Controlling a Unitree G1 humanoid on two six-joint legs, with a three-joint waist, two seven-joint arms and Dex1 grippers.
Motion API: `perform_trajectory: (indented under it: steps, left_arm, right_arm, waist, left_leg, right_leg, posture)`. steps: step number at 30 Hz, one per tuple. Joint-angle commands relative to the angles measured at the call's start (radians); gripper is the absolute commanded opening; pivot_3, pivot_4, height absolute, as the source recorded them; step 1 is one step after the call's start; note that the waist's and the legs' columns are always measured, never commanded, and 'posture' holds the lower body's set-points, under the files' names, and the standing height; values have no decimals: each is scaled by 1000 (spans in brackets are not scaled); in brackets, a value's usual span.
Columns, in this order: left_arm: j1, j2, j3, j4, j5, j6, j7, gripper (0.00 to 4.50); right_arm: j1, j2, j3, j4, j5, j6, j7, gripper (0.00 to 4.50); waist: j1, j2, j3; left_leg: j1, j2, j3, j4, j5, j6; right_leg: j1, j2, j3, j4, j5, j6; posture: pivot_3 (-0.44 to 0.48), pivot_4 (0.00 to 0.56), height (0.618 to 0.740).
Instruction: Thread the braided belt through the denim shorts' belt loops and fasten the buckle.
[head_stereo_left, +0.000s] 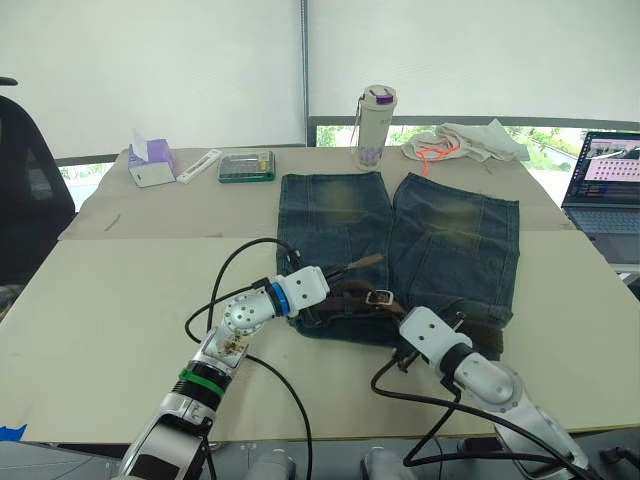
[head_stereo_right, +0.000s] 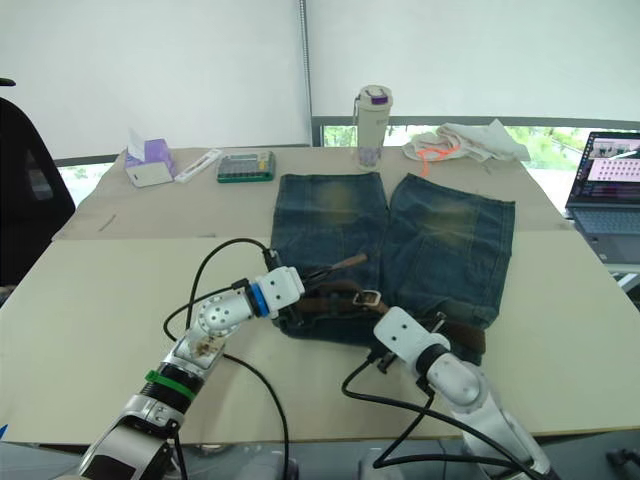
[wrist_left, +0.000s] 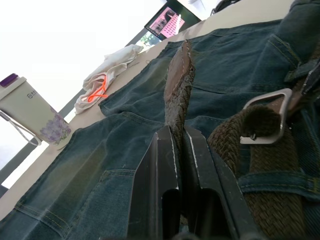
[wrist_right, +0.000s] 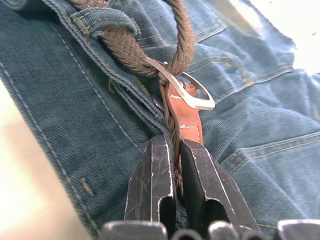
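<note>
Inspector: Braided belt (head_stereo_left: 352, 296) lies along the waistband of the denim shorts (head_stereo_left: 440, 245) on the tabletop (head_stereo_left: 110, 290); its free tip sticks up, pinched by the left end effector (wrist_left: 178, 150).

Operator: Right end effector (wrist_right: 175, 162)?

Inspector: Clamped on the strap beside the buckle (wrist_right: 187, 92). Feed the tip squarely through; avoid twisting.

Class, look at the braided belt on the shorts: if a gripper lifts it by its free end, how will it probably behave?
The braided belt will probably be floppy: it curves and loops over the denim shorts. Its leather-tipped end looks stiffer, standing out from the left gripper. The woven surface likely resists slipping, and the buckle may weigh that end down.
</note>
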Motion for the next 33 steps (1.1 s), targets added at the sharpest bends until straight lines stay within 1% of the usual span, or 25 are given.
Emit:
perform_trajectory:
  steps: [1,3,6,9,11,14,19,28,33]
  left_arm:
    - [-18,32,-19,-67,19,23,-39,0]
    - [-22,54,-35,-89,38,42,-61,0]
    - [-41,100,-73,-106,111,39,-84,0]
    - [-64,127,-99,-105,179,28,-72,0]
    - [-95,158,-137,-88,274,-21,-51,0]
    - [-121,170,-161,-69,336,-54,-15,0]
    - [-177,158,-184,-26,471,-95,126,0]
    - [-221,123,-228,46,510,-159,168,0]
    - [-239,73,-233,92,499,-180,204,0]
  right_arm:
    - [-6,4,-23,6,-97,-71,-53,9]
    - [-8,-3,-23,18,-154,-105,-76,9]
    - [-13,-20,-18,41,-249,-152,-105,9]
    - [-16,-21,-20,60,-314,-192,-122,9]
    - [-17,-22,-18,71,-351,-219,-124,9]
    - [-16,-12,-26,80,-381,-245,-122,9]
    - [-16,4,-20,85,-423,-289,-119,9]
    - [-21,34,-22,88,-459,-334,-111,9]
    - [-23,43,-26,95,-455,-359,-106,9]
  waist:
    - [0,0,0]
    - [0,0,0]
    - [1,0,0]
    - [1,0,0]
    - [0,0,0]
    - [0,0,0]
    - [1,0,0]
    - [0,0,0]
    - [1,0,0]
  left_leg:
    - [0,0,0,0,0,0]
    - [0,0,0,0,0,0]
    - [0,0,1,0,0,0]
    - [0,0,2,0,0,0]
    - [0,0,2,0,0,0]
    - [0,0,2,0,0,0]
    - [0,0,2,0,0,0]
    - [0,0,3,0,0,0]
    - [0,-1,3,1,0,0]
  right_leg:
    - [0,0,0,0,0,0]
    - [0,0,0,0,0,0]
    - [0,0,0,0,0,0]
    - [0,0,0,0,0,0]
    - [0,0,0,0,0,0]
    - [0,0,0,0,0,0]
    - [0,0,0,0,0,0]
    - [0,0,0,1,0,0]
    - [0,0,0,1,0,0]
  posture:
    - [0,150,740]
    - [0,150,740]
    - [0,150,740]
    - [0,150,740]
    - [0,150,740]
    - [0,150,740]
    - [0,150,740]
    - [0,150,740]
    - [0,150,740]
